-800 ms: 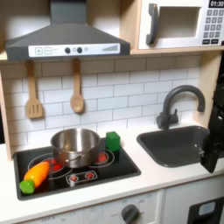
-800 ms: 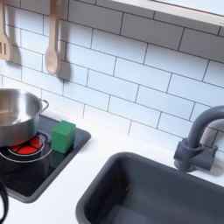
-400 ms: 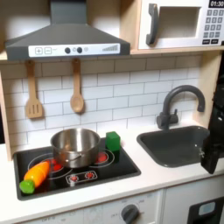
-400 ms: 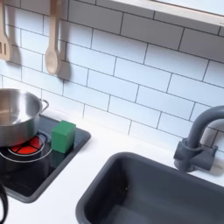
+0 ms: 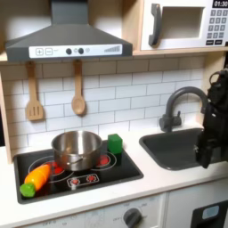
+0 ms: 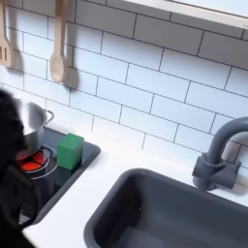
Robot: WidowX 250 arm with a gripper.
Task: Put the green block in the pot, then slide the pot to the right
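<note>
The green block point(image 5: 115, 143) point(image 6: 70, 151) stands on the black stove's back right corner, just right of the pot in both exterior views. The silver pot point(image 5: 77, 150) point(image 6: 37, 121) sits at the stove's back, between the two burners. My gripper point(image 5: 208, 151) is a dark blurred shape above the sink at the first exterior view's right, well apart from block and pot. Its fingers cannot be made out. In the second exterior view, a black blurred part of the arm point(image 6: 14, 165) covers the lower left and hides part of the pot.
An orange toy carrot point(image 5: 36, 178) lies on the stove's point(image 5: 89, 174) front left. The dark grey sink point(image 5: 174, 147) point(image 6: 174, 208) and faucet point(image 5: 181, 100) point(image 6: 221, 153) are right of the stove. Wooden utensils point(image 5: 78, 91) point(image 6: 57, 48) hang on the tiled wall.
The arm has moved up and left over the sink in the first exterior view. A black blur has entered the second exterior view's left. Block and pot have not moved.
</note>
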